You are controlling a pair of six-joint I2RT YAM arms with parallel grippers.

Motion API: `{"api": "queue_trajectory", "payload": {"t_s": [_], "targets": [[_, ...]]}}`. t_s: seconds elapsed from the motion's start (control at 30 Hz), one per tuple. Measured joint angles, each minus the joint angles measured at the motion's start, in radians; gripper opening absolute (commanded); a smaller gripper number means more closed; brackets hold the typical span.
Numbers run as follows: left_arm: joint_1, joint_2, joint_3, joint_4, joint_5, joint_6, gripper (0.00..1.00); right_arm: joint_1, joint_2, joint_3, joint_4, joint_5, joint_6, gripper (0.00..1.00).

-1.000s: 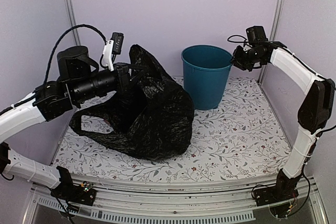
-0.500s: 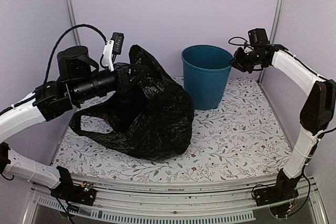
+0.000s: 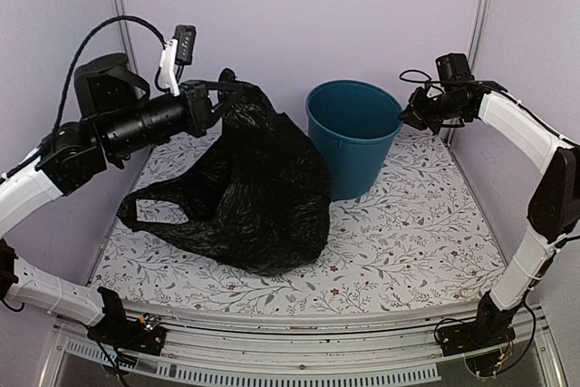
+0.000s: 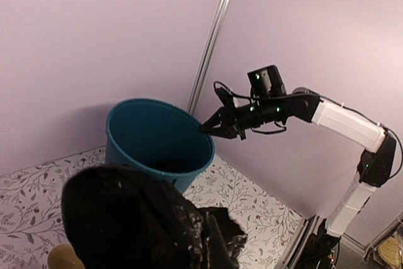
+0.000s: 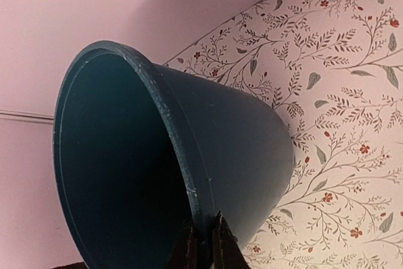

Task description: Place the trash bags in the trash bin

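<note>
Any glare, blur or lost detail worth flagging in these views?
Top external: evenly lit and sharp, though the black bag shows only faint sheen, folds mostly lost. Left wrist: bag looms close, dark and soft. Right wrist: bucket interior falls into deep shadow; fingers nearly silhouetted.

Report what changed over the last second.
The right jaws closed on the rim of the trash bin, and the bin shifted slightly toward the bag. The left jaws raised the top of the trash bag, up and to the left. Unchanged: left jaws clamped on the bag, its bulk resting on the table.
</note>
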Motion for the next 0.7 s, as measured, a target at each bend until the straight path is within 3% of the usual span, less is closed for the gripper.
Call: {"api": "queue_trajectory", "payload": {"t_s": [0.3, 0.5, 0.7], "targets": [[0.000, -0.009, 0.322, -0.051, -0.017, 0.126, 0.00, 0.000, -0.137, -0.037, -0.155, -0.055, -0.048, 0.02], [0.001, 0.119, 0.670, -0.068, 0.022, 0.193, 0.00, -0.001, -0.146, -0.029, -0.259, -0.107, -0.149, 0.02], [0.001, 0.236, 0.819, -0.005, 0.067, 0.233, 0.00, 0.004, -0.148, -0.042, -0.297, -0.187, -0.191, 0.02]]}}
